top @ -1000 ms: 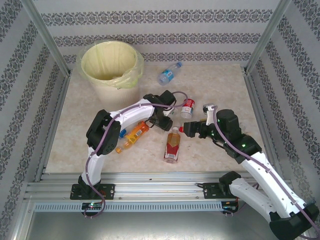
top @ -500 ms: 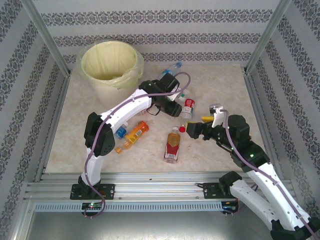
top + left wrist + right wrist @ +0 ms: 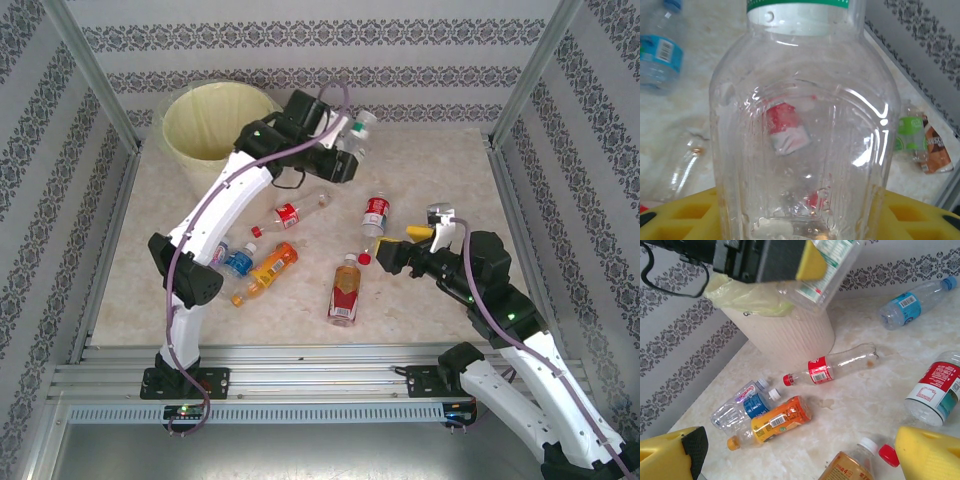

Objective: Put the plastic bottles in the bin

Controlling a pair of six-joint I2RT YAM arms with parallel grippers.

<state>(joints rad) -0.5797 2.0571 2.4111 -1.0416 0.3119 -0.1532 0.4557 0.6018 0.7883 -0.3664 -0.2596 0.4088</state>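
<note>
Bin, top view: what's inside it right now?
Inside the bin, bare yellow liner, no bottles in sight; the left arm covers its right edge.

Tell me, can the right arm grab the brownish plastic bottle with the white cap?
Probably yes. The open right gripper hangs well above the amber plastic bottle with the white cap, which lies uncovered on the table.

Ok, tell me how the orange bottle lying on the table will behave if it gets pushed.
The orange bottle lies on its side and looks round, so a sideways push would probably roll it. The blue-label bottle close beside it might stop that roll. Its body looks clear near the cap, so it may be empty and feel lighter than a full one.
</note>
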